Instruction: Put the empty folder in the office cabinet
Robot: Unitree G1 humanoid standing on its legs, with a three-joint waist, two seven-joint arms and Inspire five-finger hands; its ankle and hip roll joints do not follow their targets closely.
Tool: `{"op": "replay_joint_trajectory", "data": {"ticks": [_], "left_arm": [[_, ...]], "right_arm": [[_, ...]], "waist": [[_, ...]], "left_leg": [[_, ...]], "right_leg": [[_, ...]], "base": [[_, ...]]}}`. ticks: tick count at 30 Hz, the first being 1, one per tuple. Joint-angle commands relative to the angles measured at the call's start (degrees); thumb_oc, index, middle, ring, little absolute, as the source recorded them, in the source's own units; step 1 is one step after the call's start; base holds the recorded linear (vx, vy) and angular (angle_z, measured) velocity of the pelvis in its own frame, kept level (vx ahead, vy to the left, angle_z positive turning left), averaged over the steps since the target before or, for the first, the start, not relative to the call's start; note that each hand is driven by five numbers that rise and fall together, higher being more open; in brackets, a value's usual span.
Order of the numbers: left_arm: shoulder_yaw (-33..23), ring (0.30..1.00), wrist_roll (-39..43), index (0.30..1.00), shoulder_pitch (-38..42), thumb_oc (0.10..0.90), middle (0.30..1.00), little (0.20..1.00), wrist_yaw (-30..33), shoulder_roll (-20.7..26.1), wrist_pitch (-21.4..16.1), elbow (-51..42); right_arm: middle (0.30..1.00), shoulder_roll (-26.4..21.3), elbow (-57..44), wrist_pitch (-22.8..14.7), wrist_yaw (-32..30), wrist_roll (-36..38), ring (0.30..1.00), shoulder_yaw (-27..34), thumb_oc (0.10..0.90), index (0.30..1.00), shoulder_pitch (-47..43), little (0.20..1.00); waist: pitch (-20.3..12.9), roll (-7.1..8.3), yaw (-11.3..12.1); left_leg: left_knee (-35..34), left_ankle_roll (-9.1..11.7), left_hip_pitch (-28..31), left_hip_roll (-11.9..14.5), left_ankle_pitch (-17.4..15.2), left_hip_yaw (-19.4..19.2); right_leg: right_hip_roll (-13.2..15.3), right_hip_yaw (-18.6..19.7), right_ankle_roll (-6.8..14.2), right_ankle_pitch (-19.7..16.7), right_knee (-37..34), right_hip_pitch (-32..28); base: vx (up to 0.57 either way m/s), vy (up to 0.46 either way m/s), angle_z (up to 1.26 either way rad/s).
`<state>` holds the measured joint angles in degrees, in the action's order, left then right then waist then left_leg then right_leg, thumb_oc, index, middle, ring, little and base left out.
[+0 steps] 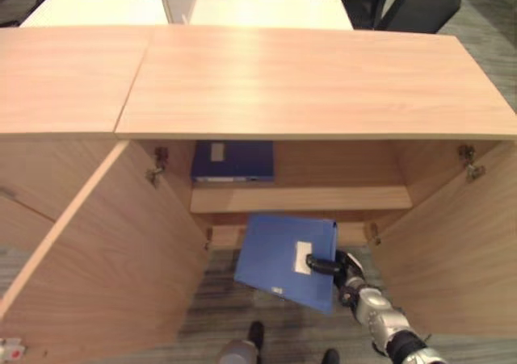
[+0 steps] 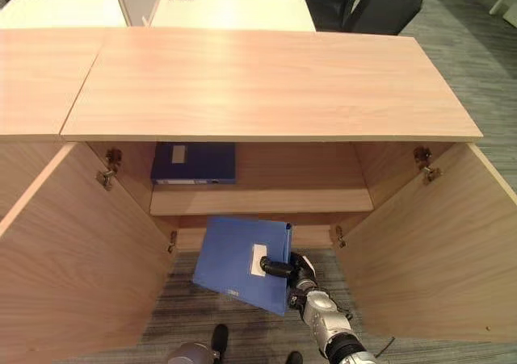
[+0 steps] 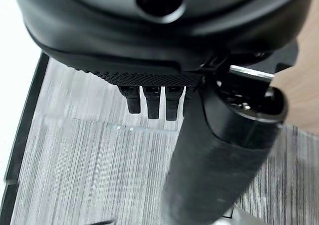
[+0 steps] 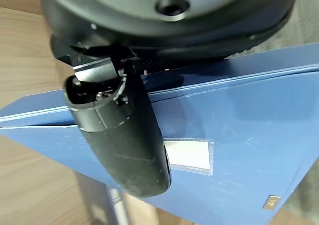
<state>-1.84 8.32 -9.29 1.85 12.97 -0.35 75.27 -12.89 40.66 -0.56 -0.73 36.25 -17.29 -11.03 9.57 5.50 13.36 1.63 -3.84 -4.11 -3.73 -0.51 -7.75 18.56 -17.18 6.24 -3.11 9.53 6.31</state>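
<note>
The blue folder [image 1: 283,255] with a white label hangs tilted in front of the wooden cabinet's [image 1: 307,81] lower opening, just below the shelf [image 1: 299,198]. My right hand [image 1: 343,269] is shut on its right edge, and the thumb [image 4: 124,135] presses on the cover [image 4: 249,135] beside the label. Both cabinet doors stand open. My left hand [image 3: 149,35] hangs over the grey carpet with its fingers relaxed and nothing in it.
A darker blue binder [image 1: 233,161] lies on the shelf at the left. The open left door [image 1: 105,259] and right door [image 1: 460,243] flank the folder. Behind the cabinet are a white desk [image 1: 266,1] and a dark office chair [image 1: 420,1].
</note>
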Motion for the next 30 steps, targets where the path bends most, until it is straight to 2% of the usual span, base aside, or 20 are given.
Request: {"op": "replay_joint_trajectory", "data": {"ticks": [1, 2, 3, 4, 5, 7, 8, 10, 13, 15, 18, 19, 23, 25, 26, 29, 30], "left_arm": [[0.91, 0.900, -1.67, 0.900, -1.61, 0.800, 0.900, 0.900, 0.63, 2.69, -0.69, 0.49], [1.10, 0.900, -1.71, 0.900, -1.45, 0.800, 0.900, 0.900, 0.72, 2.55, -0.91, -0.06], [1.64, 0.900, -1.27, 0.900, -1.21, 0.800, 0.900, 0.900, 0.97, 2.24, -1.34, -1.18], [2.16, 0.900, -1.29, 0.900, -1.12, 0.800, 0.900, 0.900, 1.02, 2.07, -1.61, -1.94], [2.18, 0.900, -1.29, 0.900, -1.11, 0.800, 0.900, 0.900, 1.02, 2.06, -1.60, -1.94], [2.72, 0.900, -0.36, 0.900, -0.51, 0.800, 0.900, 0.900, 0.92, 1.87, -1.77, -2.34], [3.16, 0.900, 0.32, 0.900, -0.08, 0.800, 0.900, 0.900, 1.08, 2.06, -1.98, -2.35], [3.28, 0.900, 0.88, 0.900, 0.25, 0.800, 0.900, 0.900, 1.12, 2.23, -1.97, -2.62], [3.18, 0.900, 0.72, 0.900, -0.32, 0.800, 0.900, 0.900, 1.43, 2.25, -1.95, -2.66], [2.41, 0.900, 1.06, 0.900, -0.78, 0.800, 0.900, 0.900, 1.88, 2.25, -1.82, -2.06], [2.58, 0.900, 1.81, 0.900, -0.70, 0.800, 0.900, 0.900, 2.04, 2.53, -2.11, -1.89], [3.15, 0.900, 2.51, 0.900, -0.88, 0.800, 0.900, 0.900, 2.12, 2.85, -2.27, -2.22], [4.94, 0.900, 5.50, 0.900, -0.19, 0.800, 0.900, 0.900, 2.11, 3.30, -2.61, -2.88], [5.65, 0.900, 6.11, 0.900, 0.12, 0.800, 0.900, 0.900, 2.27, 3.50, -2.82, -3.17], [6.18, 0.900, 8.09, 0.900, 0.38, 0.800, 0.900, 0.900, 2.59, 4.31, -3.08, -3.66], [6.74, 0.900, 10.21, 0.900, 0.28, 0.800, 0.900, 0.900, 3.11, 5.32, -3.34, -4.58], [6.74, 0.900, 10.21, 0.900, 0.28, 0.800, 0.900, 0.900, 3.11, 5.32, -3.34, -4.58]], "right_arm": [[0.300, -2.58, -12.82, -6.70, 4.27, 9.85, 0.300, 3.80, 0.400, 0.300, -2.79, 0.300], [0.300, -2.47, -14.18, -7.74, 4.89, 12.48, 0.300, 4.95, 0.400, 0.300, -2.62, 0.300], [0.300, -2.03, -16.86, -10.22, 5.41, 17.97, 0.300, 7.61, 0.400, 0.300, -2.69, 0.300], [0.300, -1.80, -17.53, -11.62, 5.32, 20.26, 0.300, 8.90, 0.400, 0.300, -3.23, 0.300], [0.300, -1.83, -17.50, -11.63, 5.35, 20.28, 0.300, 8.91, 0.400, 0.300, -3.25, 0.300], [0.300, -1.28, -17.24, -14.44, 4.38, 23.54, 0.300, 11.07, 0.400, 0.300, -5.16, 0.300], [0.300, -0.94, -17.30, -17.02, 3.78, 26.45, 0.300, 13.01, 0.400, 0.300, -7.32, 0.300], [0.300, -1.25, -17.62, -18.53, 3.06, 28.01, 0.300, 14.71, 0.400, 0.300, -8.76, 0.300], [0.300, -2.53, -17.15, -19.99, 1.77, 28.44, 0.300, 16.56, 0.400, 0.300, -9.58, 0.300], [0.300, -4.98, -15.41, -20.66, 0.02, 27.11, 0.300, 17.91, 0.400, 0.300, -10.99, 0.300], [0.300, -7.32, -13.43, -20.79, -1.73, 25.46, 0.300, 18.07, 0.400, 0.300, -13.30, 0.300], [0.300, -10.02, -11.59, -20.27, -3.91, 23.12, 0.300, 17.93, 0.400, 0.300, -16.27, 0.300], [0.300, -15.76, -5.15, -18.49, -8.25, 20.09, 0.300, 15.69, 0.400, 0.300, -26.67, 0.300], [0.300, -17.24, -2.94, -17.55, -8.96, 19.14, 0.300, 14.51, 0.400, 0.300, -30.14, 0.300], [0.300, -20.41, 0.51, -15.64, -10.27, 17.47, 0.300, 11.34, 0.400, 0.300, -36.63, 0.300], [0.300, -24.03, 5.03, -12.46, -11.85, 13.62, 0.300, 6.05, 0.400, 0.300, -46.06, 0.300], [0.300, -24.03, 5.03, -12.46, -11.85, 13.62, 0.300, 6.05, 0.400, 0.300, -46.06, 0.300]], "waist": [[1.25, 0.69, -0.36], [1.61, 0.48, -0.79], [2.46, 0.05, -1.58], [3.09, 0.02, -1.91], [3.18, -0.05, -1.88], [4.52, -0.09, -2.42], [5.57, 0.10, -2.92], [6.45, 0.08, -2.89], [6.35, 0.63, -2.52], [6.05, 1.24, -1.95], [6.46, 1.65, -1.57], [7.09, 2.03, -1.05], [8.90, 2.53, 0.17], [9.57, 2.64, 0.54], [10.25, 2.49, 1.28], [11.59, 2.77, 1.92], [11.59, 2.77, 1.92]], "left_leg": [[-1.93, 0.59, -3.68, 1.05, 0.87, 3.47], [-2.09, 0.54, -3.46, 1.17, 0.74, 3.74], [-2.43, 0.38, -2.26, 0.87, 0.28, 4.35], [-2.68, 0.26, -1.17, 0.54, -0.08, 4.67], [-2.71, 0.28, -1.05, 0.59, -0.11, 4.68], [-2.66, 0.13, 0.70, 0.17, -1.00, 5.55], [-2.37, 0.29, 2.35, -0.16, -1.90, 6.35], [-1.93, 0.46, 3.03, -0.35, -2.53, 7.27], [-1.57, 0.74, 3.33, -1.15, -3.38, 8.03], [-1.79, 1.13, 2.95, -0.88, -3.86, 9.22], [-1.76, 1.69, 1.89, 0.04, -3.81, 9.97], [-1.86, 2.16, 0.65, 0.96, -3.57, 10.81], [-2.30, 3.29, -2.13, 2.64, -2.91, 12.59], [-2.26, 3.64, -2.75, 3.13, -2.77, 12.79], [-2.49, 4.41, -2.89, 4.85, -3.88, 13.55], [-2.76, 5.01, -3.85, 5.91, -3.45, 13.95], [-2.76, 5.01, -3.85, 5.91, -3.45, 13.95]], "right_leg": [[3.13, -2.50, 3.03, -3.30, -0.29, -3.65], [1.89, -2.71, 3.11, -2.72, -1.03, -2.55], [-0.89, -3.12, 3.21, -2.83, -2.89, -0.21], [-2.34, -3.62, 3.22, -3.58, -4.01, 1.35], [-2.41, -3.65, 3.21, -3.59, -4.08, 1.22], [-4.56, -3.81, 3.47, -4.84, -5.95, 3.97], [-6.59, -3.32, 3.66, -6.28, -7.55, 6.21], [-7.20, -3.13, 4.12, -7.22, -8.44, 7.33], [-7.46, -4.06, 3.59, -7.87, -11.01, 5.82], [-7.79, -4.70, 3.31, -8.52, -11.97, 5.30], [-8.12, -5.38, 2.89, -8.24, -12.26, 5.44], [-8.28, -5.93, 2.57, -7.89, -12.44, 5.99], [-8.77, -7.56, 1.81, -6.74, -11.76, 7.81], [-8.85, -8.02, 1.58, -6.32, -11.27, 8.31], [-10.06, -7.49, 1.62, -4.26, -10.13, 8.78], [-10.23, -8.17, 1.20, -3.39, -8.70, 9.88], [-10.23, -8.17, 1.20, -3.39, -8.70, 9.88]], "base": [[0.00, -0.019, -0.07], [0.03, -0.018, -0.02], [0.06, -0.012, 0.00], [0.06, -0.006, 0.00], [0.07, -0.005, 0.06], [0.13, -0.033, 0.08], [0.15, -0.045, 0.13], [0.19, -0.054, 0.28], [0.13, -0.058, 0.59], [0.13, -0.128, 0.52], [0.07, -0.171, 0.31], [0.01, -0.147, 0.27], [0.03, -0.154, 0.34], [0.07, -0.117, 0.20], [0.12, -0.128, 0.26], [0.06, -0.099, 0.04], [0.01, -0.069, 0.05]]}}
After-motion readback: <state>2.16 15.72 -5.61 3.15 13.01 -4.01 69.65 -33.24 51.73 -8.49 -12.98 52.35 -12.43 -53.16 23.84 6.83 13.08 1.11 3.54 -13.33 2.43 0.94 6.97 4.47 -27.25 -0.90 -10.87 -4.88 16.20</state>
